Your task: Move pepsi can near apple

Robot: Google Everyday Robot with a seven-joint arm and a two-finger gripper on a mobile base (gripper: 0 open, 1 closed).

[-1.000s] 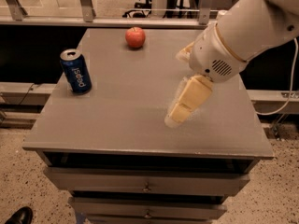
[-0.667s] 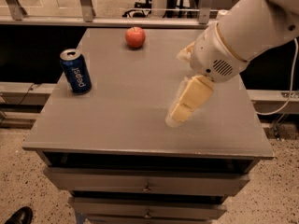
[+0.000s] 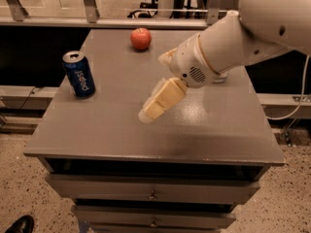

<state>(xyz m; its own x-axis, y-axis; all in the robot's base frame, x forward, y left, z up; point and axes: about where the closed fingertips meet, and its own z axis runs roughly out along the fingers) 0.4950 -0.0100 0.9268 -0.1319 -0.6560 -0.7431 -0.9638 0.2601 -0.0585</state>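
Can (image 3: 78, 75) stands upright near the left edge of the table (image 3: 107, 130), silver top up and lettering towards the camera. Nothing touches it and it is free on every side, so a grasp looks unobstructed. Apple (image 3: 140, 38) sits at the back of the table, to the right of the can and well apart from it. There is bare top around it, so the can could likely be set down just beside it.

Gripper (image 3: 156, 103) hangs low over the middle of the table, tilted down and to the left, and carries nothing. It is well apart from both can and apple. It is fully open. The arm (image 3: 228, 42) reaches in from the upper right and passes beside the apple without touching it.

The task looks barely begun: the approach to the can is the step in hand. A careless nudge could tip the can towards the nearby edge.
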